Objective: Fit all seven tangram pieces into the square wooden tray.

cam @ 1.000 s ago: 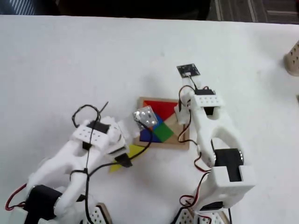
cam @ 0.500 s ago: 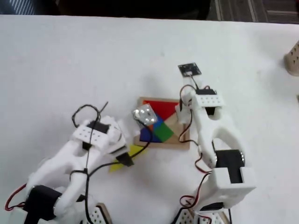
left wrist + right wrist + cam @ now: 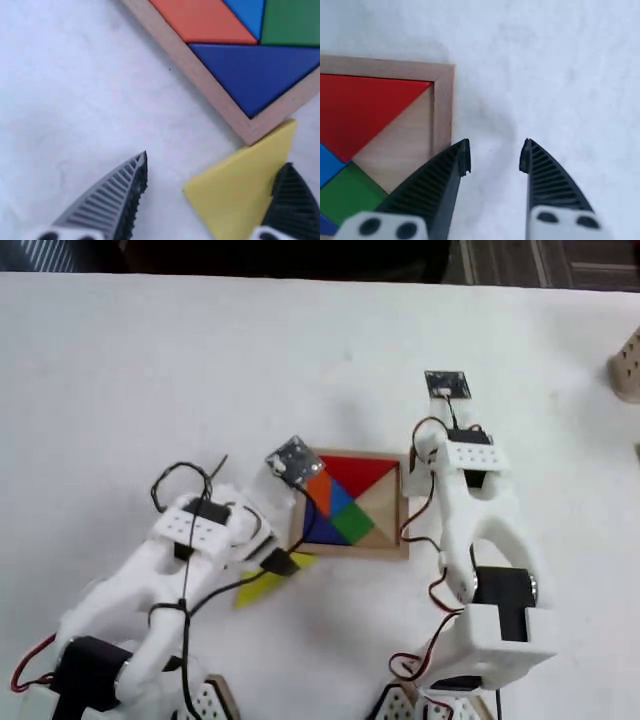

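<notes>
You're working the pick step: left gripper (image 3: 215,165) is hanging released around the yellow triangle (image 3: 240,185), which is lying on the table just beside the tray (image 3: 210,86) corner. Right gripper (image 3: 495,145) is sitting released beside the tray. Next I'd be clenching, then lifting toward the 1 bare gap (image 3: 405,135).

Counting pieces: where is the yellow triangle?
In the high view, the yellow triangle lies on the table at the tray's lower left corner, beside the left gripper.
</notes>
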`<action>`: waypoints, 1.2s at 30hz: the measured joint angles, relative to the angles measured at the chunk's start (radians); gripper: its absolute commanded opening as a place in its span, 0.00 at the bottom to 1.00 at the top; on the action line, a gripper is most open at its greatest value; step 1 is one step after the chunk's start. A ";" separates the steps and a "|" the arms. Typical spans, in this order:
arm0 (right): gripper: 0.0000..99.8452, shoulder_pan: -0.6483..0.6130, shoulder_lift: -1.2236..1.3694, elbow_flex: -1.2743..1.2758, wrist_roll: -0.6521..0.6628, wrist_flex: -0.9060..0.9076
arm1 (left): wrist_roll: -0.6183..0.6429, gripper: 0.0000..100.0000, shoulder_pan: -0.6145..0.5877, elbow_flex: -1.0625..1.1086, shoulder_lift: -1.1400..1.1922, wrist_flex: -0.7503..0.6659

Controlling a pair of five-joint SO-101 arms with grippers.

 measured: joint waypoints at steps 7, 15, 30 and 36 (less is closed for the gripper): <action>0.16 0.000 0.000 0.000 0.000 0.000 | -0.097 0.38 0.000 0.000 0.000 0.009; 0.16 0.008 0.000 0.000 0.000 0.000 | -0.196 0.38 0.000 0.000 0.000 0.015; 0.16 0.124 -0.040 0.000 -0.115 0.006 | -0.250 0.38 0.000 0.000 0.000 0.083; 0.16 0.124 -0.040 0.000 -0.118 0.006 | -0.209 0.38 0.000 -0.095 0.126 0.164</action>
